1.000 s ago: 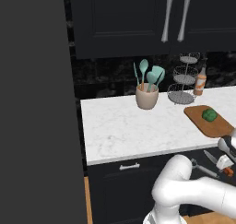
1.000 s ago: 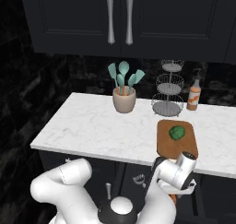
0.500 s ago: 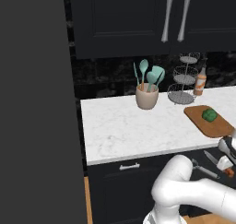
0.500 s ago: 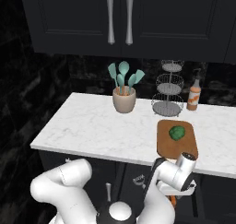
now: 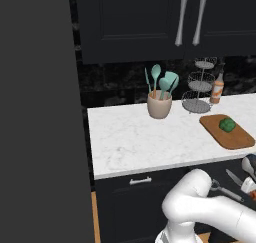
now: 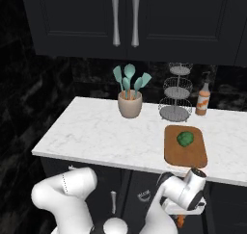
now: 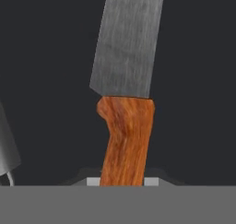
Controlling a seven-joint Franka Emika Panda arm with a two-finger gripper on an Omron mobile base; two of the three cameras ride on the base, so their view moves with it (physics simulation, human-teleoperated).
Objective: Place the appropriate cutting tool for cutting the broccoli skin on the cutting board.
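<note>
Knife (image 7: 125,85) sits dead ahead of the fingers (image 7: 122,180), handle nearest, long axis running straight away from them. Can't tell if they're pinching it or spread. Board (image 6: 185,146) with broccoli (image 6: 185,138) sits at the bench's right front edge, above the hand.

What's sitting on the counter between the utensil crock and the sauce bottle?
A three-tier wire rack stands between the utensil crock and the sauce bottle, near the back of the marble counter; the right base view shows it.

Glossy white rounded arm (image 5: 210,209), dark joint seams, grey-capped wrist end (image 6: 197,174)
</note>
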